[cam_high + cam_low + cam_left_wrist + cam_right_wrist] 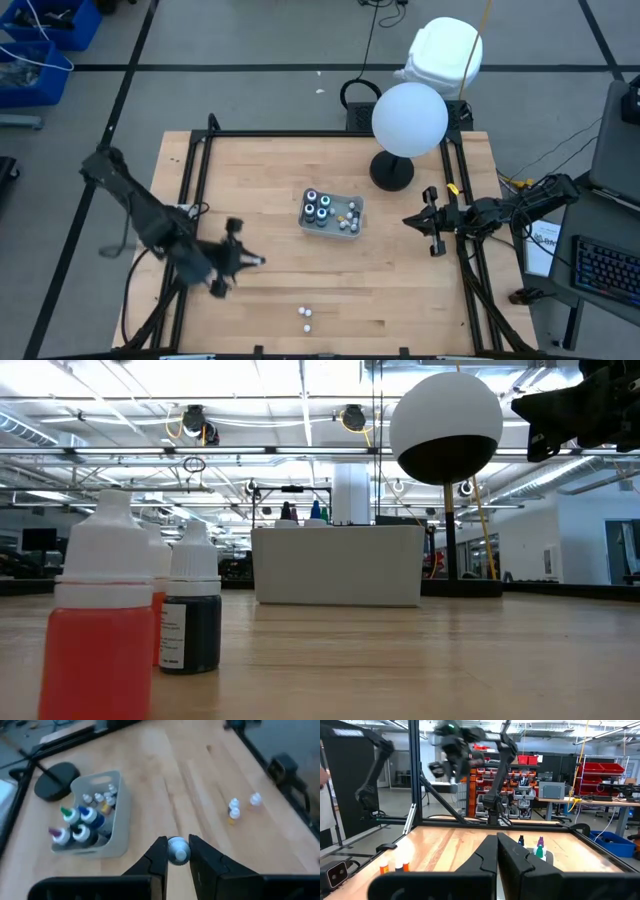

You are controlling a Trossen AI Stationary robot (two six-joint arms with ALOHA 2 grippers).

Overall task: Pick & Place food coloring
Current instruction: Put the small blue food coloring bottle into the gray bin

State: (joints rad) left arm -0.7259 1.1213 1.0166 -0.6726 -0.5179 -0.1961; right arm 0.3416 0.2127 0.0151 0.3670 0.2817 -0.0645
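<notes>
A grey tray (356, 226) at the table's middle holds several food coloring bottles (318, 208) with coloured tops and smaller white-capped ones (100, 797). My left gripper (258, 262), left of the tray and raised off the table, is shut on one small white-capped food coloring bottle (178, 851). Three more small bottles (306, 318) stand on their bases near the front edge; they show as an orange-filled one (100, 630) and a dark one (190, 615). My right gripper (408, 220) waits shut at the table's right side, off the wood. My left gripper pinches the small bottle between its two fingertips (159, 854), on opposite sides just below the white cap (177, 846). The fingers slant downward toward the table's middle. The bottle is lifted clear of the wood, its cap showing between the fingertips.
A round white lamp (410, 118) on a black base (392, 172) stands behind the tray on its right. A black frame (200, 170) runs along the table's edges. Bare wood (400, 290) lies between the tray and the front edge.
</notes>
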